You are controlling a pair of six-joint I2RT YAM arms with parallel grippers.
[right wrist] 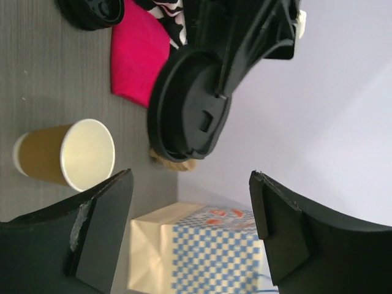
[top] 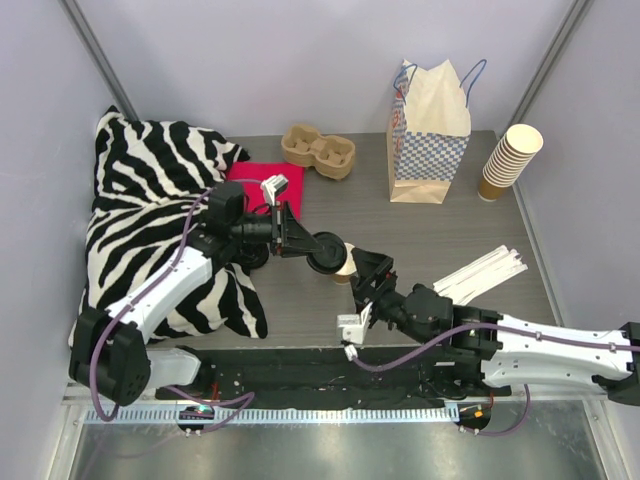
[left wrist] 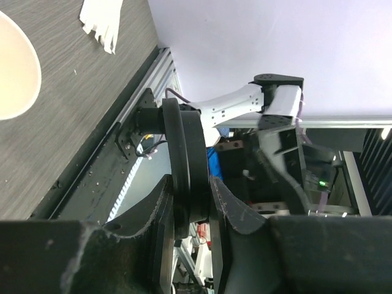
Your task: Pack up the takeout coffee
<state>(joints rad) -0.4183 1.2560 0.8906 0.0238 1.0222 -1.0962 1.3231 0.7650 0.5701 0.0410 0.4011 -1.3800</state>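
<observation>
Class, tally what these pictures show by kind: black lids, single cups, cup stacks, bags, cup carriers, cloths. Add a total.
Black lids: 2, the held lid in the left gripper and the loose lid
Open cup: 1
Cup stack: 1
Paper bag: 1
Cup carrier: 1
Cloths: 2, the zebra cloth and the pink cloth
Total: 8

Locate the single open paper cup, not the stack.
In the top view the single cup stands mid-table, between the black lid pinched in the left gripper on its left and the open right gripper on its right.
</observation>
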